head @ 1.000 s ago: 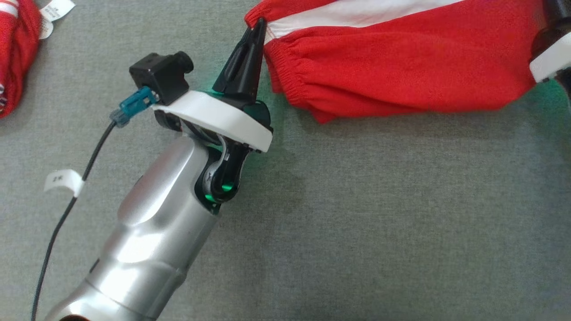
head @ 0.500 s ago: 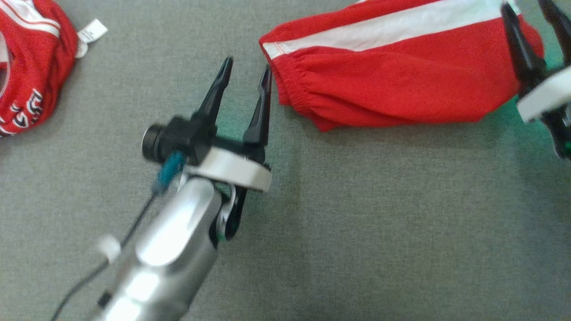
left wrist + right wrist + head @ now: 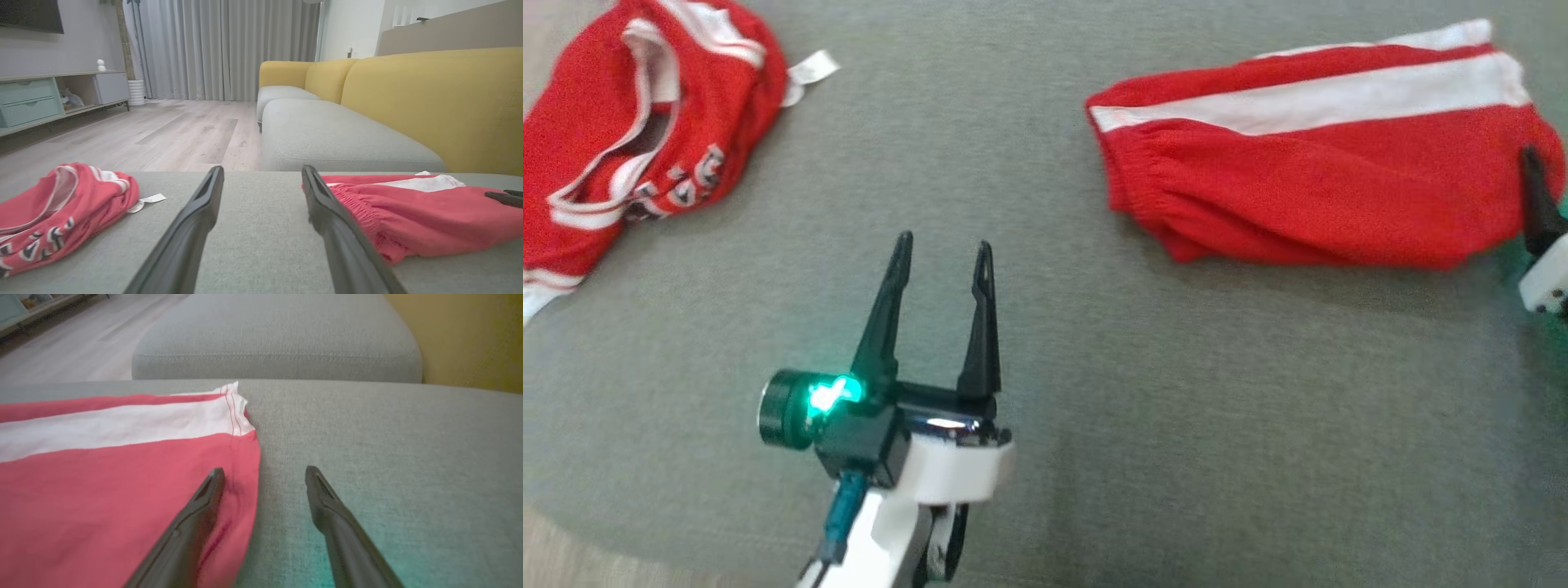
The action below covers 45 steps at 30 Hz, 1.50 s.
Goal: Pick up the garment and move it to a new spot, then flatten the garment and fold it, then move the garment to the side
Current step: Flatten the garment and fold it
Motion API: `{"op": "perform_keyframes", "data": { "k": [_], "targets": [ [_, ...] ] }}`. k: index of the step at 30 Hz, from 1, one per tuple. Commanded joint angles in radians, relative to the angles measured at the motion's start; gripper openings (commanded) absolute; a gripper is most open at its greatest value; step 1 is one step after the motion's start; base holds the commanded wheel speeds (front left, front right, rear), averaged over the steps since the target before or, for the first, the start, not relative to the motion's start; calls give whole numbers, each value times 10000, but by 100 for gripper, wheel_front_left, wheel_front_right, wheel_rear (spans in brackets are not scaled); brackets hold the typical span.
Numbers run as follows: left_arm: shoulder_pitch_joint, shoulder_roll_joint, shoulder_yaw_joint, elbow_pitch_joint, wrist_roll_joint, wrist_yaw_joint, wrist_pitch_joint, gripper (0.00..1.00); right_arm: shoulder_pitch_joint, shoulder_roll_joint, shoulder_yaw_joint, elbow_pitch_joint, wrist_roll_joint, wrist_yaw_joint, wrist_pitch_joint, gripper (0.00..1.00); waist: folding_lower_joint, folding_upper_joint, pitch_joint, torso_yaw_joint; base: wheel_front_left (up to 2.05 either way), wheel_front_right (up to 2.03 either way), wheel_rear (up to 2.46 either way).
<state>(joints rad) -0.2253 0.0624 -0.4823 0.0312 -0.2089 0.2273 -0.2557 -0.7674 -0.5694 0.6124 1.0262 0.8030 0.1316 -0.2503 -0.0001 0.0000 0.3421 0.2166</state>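
Release: your left gripper (image 3: 944, 242) and right gripper (image 3: 264, 470), clamped a second ago, now gape empty; red shorts (image 3: 1323, 188) lie folded, side-move likely next.

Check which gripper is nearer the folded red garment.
Right. Right gripper overlaps the folded red garment at its right edge, one finger over cloth; left gripper stands apart off its elastic end.

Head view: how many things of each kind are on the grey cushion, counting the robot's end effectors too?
Red garments: 2, the folded garment and the crumpled garment
End effectors: 2, the left end effector and the right end effector, both open
Total: 4
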Motion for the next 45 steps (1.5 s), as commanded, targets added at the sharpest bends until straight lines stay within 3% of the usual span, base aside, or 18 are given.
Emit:
{"op": "perform_keyframes", "data": {
  "k": [1, 5, 6, 7, 8, 15, 25, 30, 39, 45],
  "targets": [
    [89, -27, 335, -434, 221, -18, -59, 100, 118, -134, 60, 122, 56, -9, 6, 100, 1, 0, -51, 427, 0, 0, 0],
    [401, -84, 326, -587, 498, -86, -60, 100, 72, -78, 179, 793, 173, -9, 468, 100, 1, 0, -5, 746, 0, 0, 0],
    [426, -92, 326, -589, 546, -108, -60, 100, 65, -56, 249, 890, 195, -9, 617, 45, 1, 0, -3, 794, 0, 0, 0],
    [438, -98, 320, -582, 598, -129, -60, 100, 63, -16, 303, 956, 245, -9, 762, 7, 1, 0, -7, 823, 0, 0, 0],
    [444, -107, 333, -586, 658, -165, -60, 100, 33, 42, 364, 1057, 363, -9, 967, 0, 1, 0, -15, 848, 0, 0, 0],
    [404, -116, 408, -509, 990, -342, -60, 100, -249, 206, 361, 1499, 296, -9, 356, 0, 1, 0, -210, 348, 0, 0, 0],
    [400, -119, 828, -511, 1185, -576, -60, 100, -169, 244, 90, 2001, 342, -9, -33, 0, 1, 0, -419, -1521, 0, 0, 0],
    [217, -120, 901, -434, 1273, -757, -60, 100, -491, 255, -84, 1774, 196, -9, -102, 0, 1, 0, -347, -2135, 0, 0, 0],
    [134, -121, 917, -302, 1341, -885, -60, 100, -695, 584, -1641, -1196, -637, -9, -112, 0, 1, 0, -450, -2220, 0, 0, 0],
    [384, -121, 877, -264, 1194, -874, -61, 100, 59, 1455, -1878, -3590, -1852, -9, -113, 0, 1, 0, -744, -1806, 0, 0, 0]
  ]
}}
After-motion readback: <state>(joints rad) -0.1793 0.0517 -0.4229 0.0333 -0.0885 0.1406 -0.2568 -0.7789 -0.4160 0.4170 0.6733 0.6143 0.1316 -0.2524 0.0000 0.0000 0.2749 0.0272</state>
